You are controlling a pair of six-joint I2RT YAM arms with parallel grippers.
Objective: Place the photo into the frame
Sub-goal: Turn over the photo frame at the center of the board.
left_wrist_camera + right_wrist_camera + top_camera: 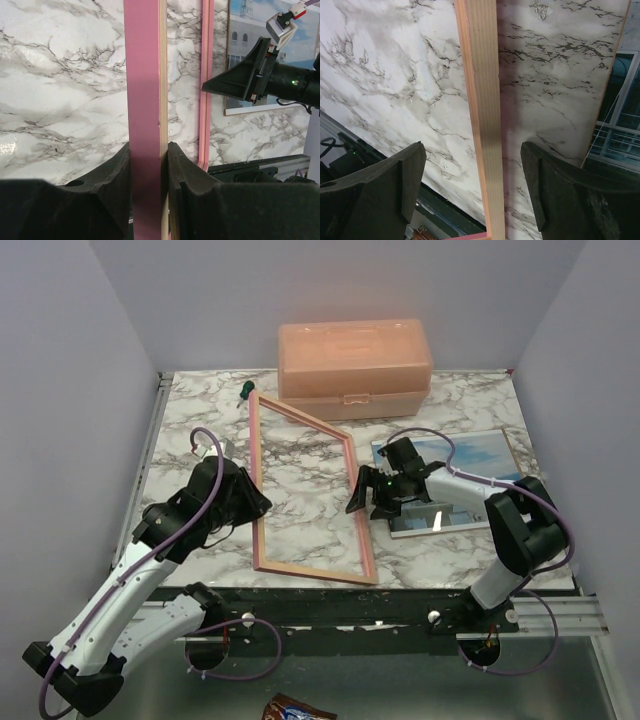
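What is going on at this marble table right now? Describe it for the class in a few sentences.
Two robot arms are working on a pink frame. The left tool is shut on the frame's left rail. The right tool is open astride the opposite rail, not gripping it. The photo lies on the table to the right, partly beneath the right arm and outside the frame, so it has not been put in yet.

Brightly, evenly lit from overhead. Softly shadowed on the table (535, 100) just beyond the right claw (471, 160); slightly blurred at its fingers (380, 190).
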